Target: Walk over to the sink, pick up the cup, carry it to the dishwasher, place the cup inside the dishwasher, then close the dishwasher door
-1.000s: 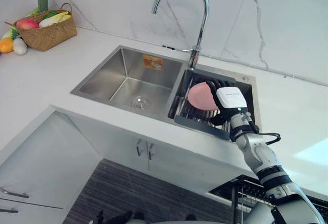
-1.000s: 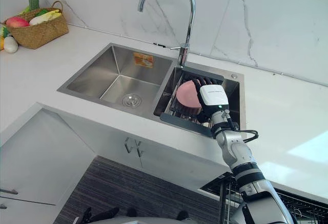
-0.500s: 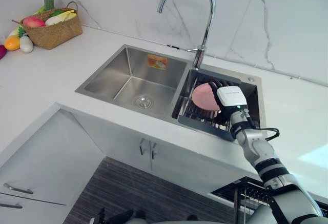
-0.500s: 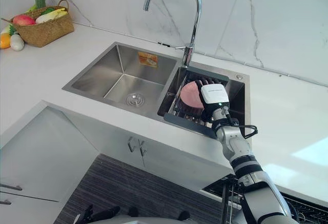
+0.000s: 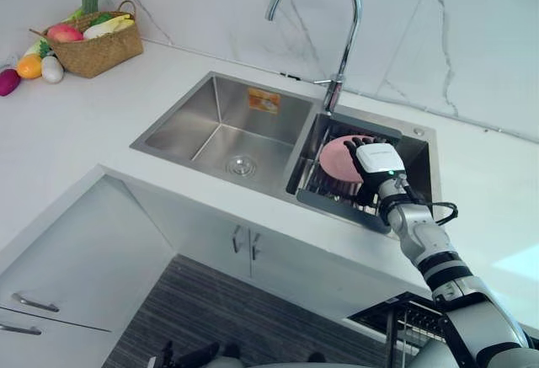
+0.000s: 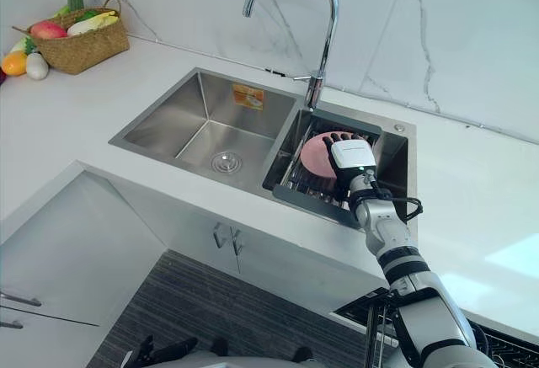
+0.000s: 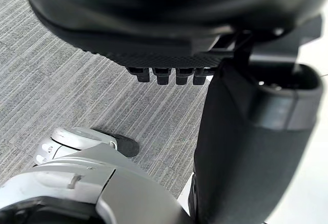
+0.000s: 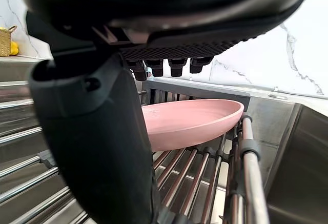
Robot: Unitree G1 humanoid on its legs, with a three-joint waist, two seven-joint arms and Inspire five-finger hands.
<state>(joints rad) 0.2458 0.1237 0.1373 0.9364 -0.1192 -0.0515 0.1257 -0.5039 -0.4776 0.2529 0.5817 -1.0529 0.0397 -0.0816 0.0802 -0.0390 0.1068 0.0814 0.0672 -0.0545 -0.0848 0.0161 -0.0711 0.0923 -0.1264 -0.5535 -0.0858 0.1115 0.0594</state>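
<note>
We see the right hand (image 5: 376,163) reaching into the right basin of the sink (image 5: 189,124). Its fingers (image 5: 358,142) are straight and lie over a pink dish (image 5: 337,156), gripping nothing. The dish is shallow and plate-like, and it sits propped on the metal bars of a rack (image 5: 333,202) that fills that basin. A tall curved faucet (image 5: 334,97) rises just beyond the hand, at the divide between the basins. The left basin holds a drain (image 5: 242,165) and has an orange sticker (image 5: 264,100) on its far wall.

Far left on the white counter (image 5: 76,124) stands a basket (image 5: 97,50) of fruit, with an orange (image 5: 29,66) and other pieces loose beside it. Marble wall (image 5: 472,40) backs the counter. White cabinets (image 5: 210,233) run beneath the counter, and a dark wire basket (image 5: 404,313) shows at the near right. The left hand (image 7: 154,34) hangs low over grey striped floor (image 7: 77,80), fingers relaxed and holding nothing.
</note>
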